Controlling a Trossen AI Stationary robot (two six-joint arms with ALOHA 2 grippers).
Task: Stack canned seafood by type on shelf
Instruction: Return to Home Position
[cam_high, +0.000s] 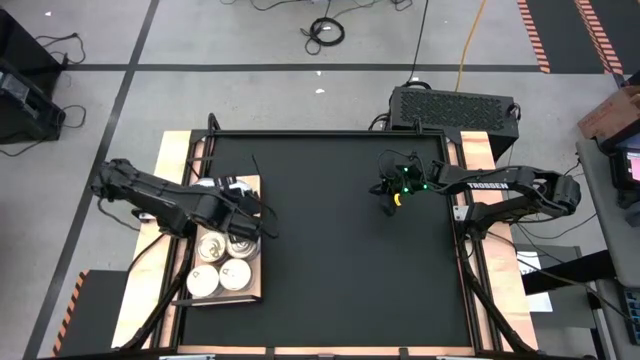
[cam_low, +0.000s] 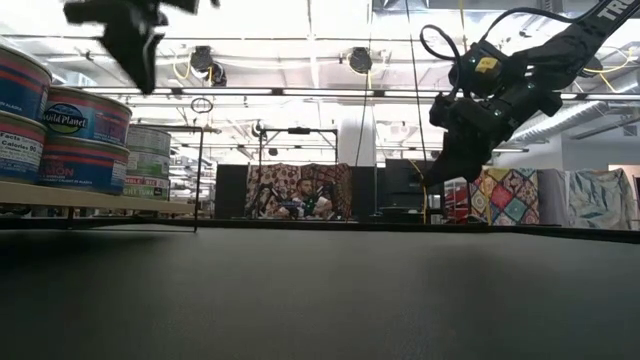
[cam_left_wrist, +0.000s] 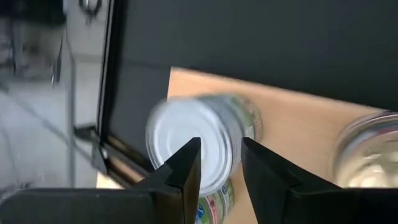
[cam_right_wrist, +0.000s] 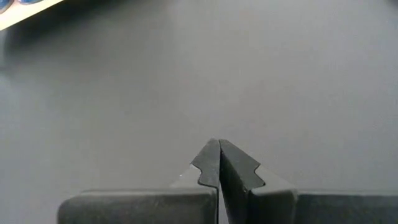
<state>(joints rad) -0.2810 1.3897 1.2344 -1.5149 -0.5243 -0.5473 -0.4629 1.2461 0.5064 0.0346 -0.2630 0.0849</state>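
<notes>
Several stacked tins (cam_high: 237, 274) stand on the shelf (cam_high: 256, 296).
The left gripper (cam_left_wrist: 219, 146) hovers over them, fingers (cam_left_wrist: 186, 168) slightly parted, empty; the right gripper (cam_right_wrist: 219, 143) hangs above the black mat (cam_high: 330, 280), fingers pressed together.

- Left gripper (cam_left_wrist: 217, 149) held aloft, pointing down, its two fingers a narrow gap apart
- Right gripper (cam_right_wrist: 218, 146) raised too, angled downward, both fingers pressed tightly together
</notes>
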